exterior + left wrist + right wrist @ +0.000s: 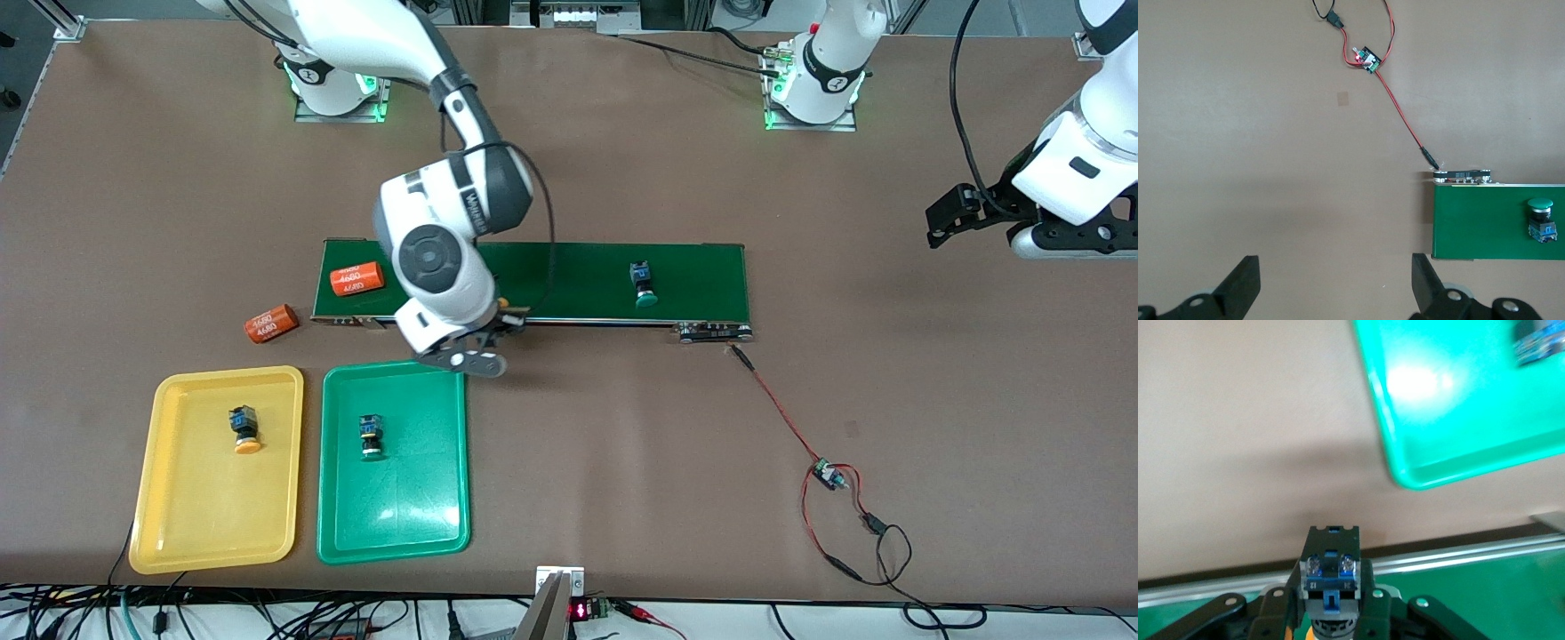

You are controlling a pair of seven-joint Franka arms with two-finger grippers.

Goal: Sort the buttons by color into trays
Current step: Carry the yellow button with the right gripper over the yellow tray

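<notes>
Starting at the right arm's end of the table, you have the yellow tray [169, 498] with a yellow button [243, 428] lying in it, well apart from the right gripper [503, 322]. Near that tray an orange cylinder [270, 324] lies on the table, and a second cylinder [356, 278] lies on the belt [569, 280], beside the right wrist. The green tray [418, 498] sits beside the yellow one, its corner almost under the right gripper, and a green button [371, 436] rests in it. Your right gripper hangs over the belt's edge nearest the trays, clamped on the black-and-blue body of the held button [1330, 580]; you cannot see its cap clearly. Farther along the belt toward the left arm's end, well apart from that gripper, the belt button [644, 284] lies with its green cap pointing at the front camera. A red wire [782, 418] runs from the belt's end to a small board [829, 475]. Your left gripper [944, 222] waits over bare table at the left arm's end, its fingers [1245, 287] spread wide, holding nothing.
</notes>
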